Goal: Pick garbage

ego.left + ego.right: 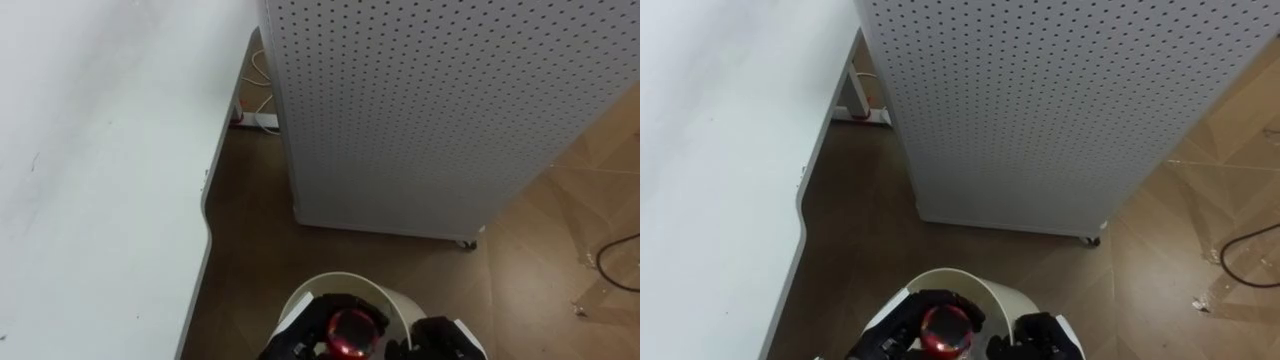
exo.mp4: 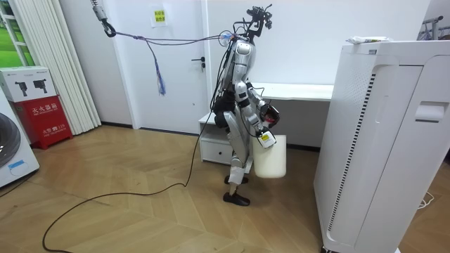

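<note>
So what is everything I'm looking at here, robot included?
small round red object: one, red, held in the left hand, over the bin's mouth
round white plastic bin: one, white, held off the floor by the right hand, in front of the robot
flat white table: one, white, to the robot's left
tall perforated white metal cabinet: one, white, on castors, beyond the bin
white table foot: one, white, on the floor between table and cabinet, cables lying by it
red fire extinguisher box: one, red with a white box on top, at the room view's left
white door: one, white, behind the robot
left hand: one, dark, curled round the red object
right hand: one, dark, holding the bin's rim
</note>
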